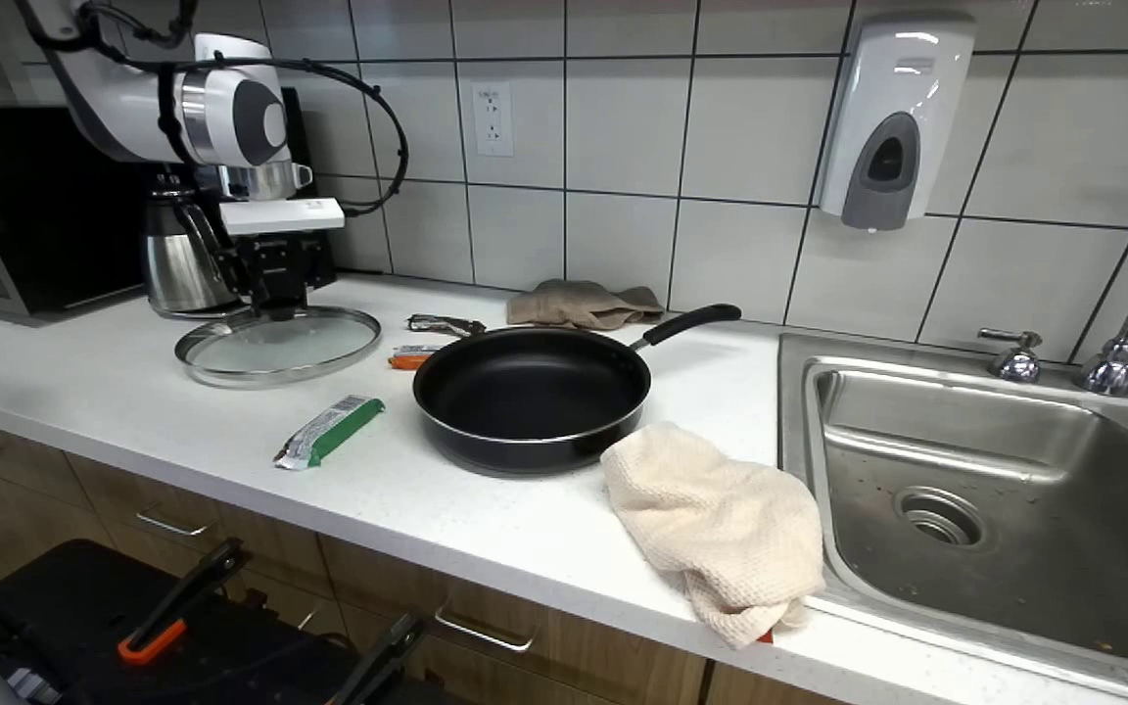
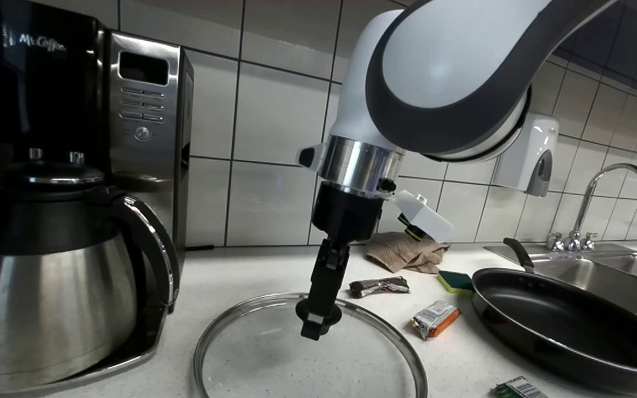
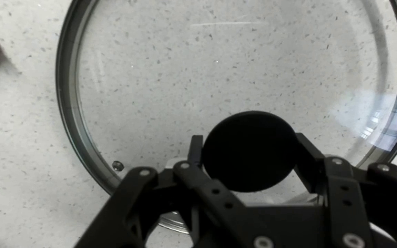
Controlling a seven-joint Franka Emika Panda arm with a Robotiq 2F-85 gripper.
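A round glass lid with a metal rim (image 1: 353,343) is at counter level below the arm; it also shows in an exterior view (image 2: 274,359) and fills much of the wrist view (image 3: 184,75). Its round black knob (image 3: 253,162) sits between my fingertips. My gripper (image 3: 248,146) is shut on this knob, with a finger against each side. The gripper points down over the lid in both exterior views (image 1: 278,305) (image 2: 318,325). I cannot tell whether the lid touches the counter. A black frying pan (image 1: 530,387) stands to one side of the lid, its handle toward the tiled wall.
A coffee maker with a steel carafe (image 2: 58,309) stands close by the lid. Wrapped bars, green (image 1: 334,431), orange (image 2: 434,319) and brown (image 2: 379,286), lie around it. A sponge (image 2: 455,282), brown cloth (image 1: 584,305), beige towel (image 1: 716,529) and sink (image 1: 797,421) lie farther off.
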